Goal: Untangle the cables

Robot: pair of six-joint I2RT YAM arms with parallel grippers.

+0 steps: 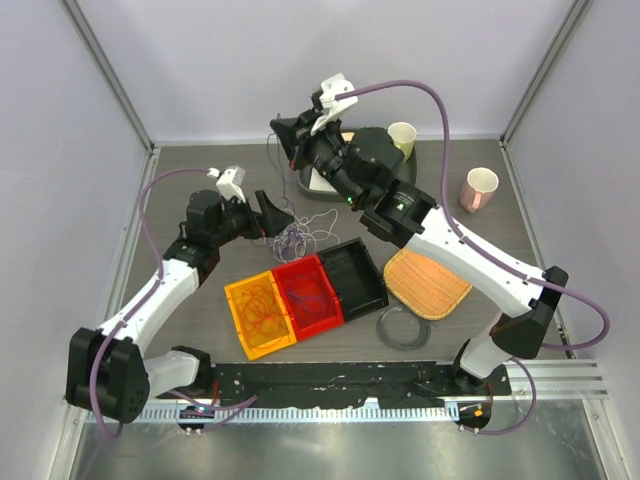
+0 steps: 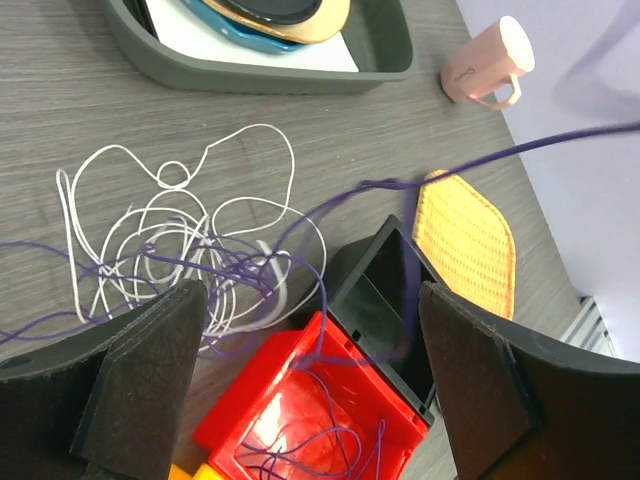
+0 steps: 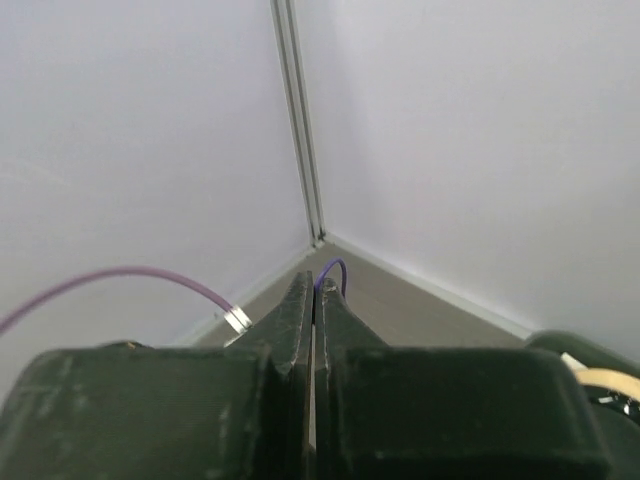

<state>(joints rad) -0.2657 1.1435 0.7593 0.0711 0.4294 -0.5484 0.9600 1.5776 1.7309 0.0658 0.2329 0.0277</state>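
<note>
A tangle of white cable [image 2: 180,228] and purple cable [image 2: 352,194] lies on the table behind the bins [image 1: 300,236]. One purple strand rises up out of the tangle to my right gripper, and more purple cable lies in the red bin [image 2: 330,415]. An orange-red cable [image 1: 260,308] is coiled in the orange bin. My left gripper [image 2: 310,390] hangs open over the left edge of the tangle, with nothing between its fingers. My right gripper [image 3: 315,285] is raised at the back [image 1: 285,135] and shut on a purple cable loop [image 3: 334,268].
A black bin [image 1: 352,275] stands right of the red bin [image 1: 310,290]. A woven mat [image 1: 425,282] and a clear ring [image 1: 402,328] lie further right. A grey tray [image 2: 260,72] with dishes sits at the back, along with two cups [image 1: 402,138] [image 1: 478,188].
</note>
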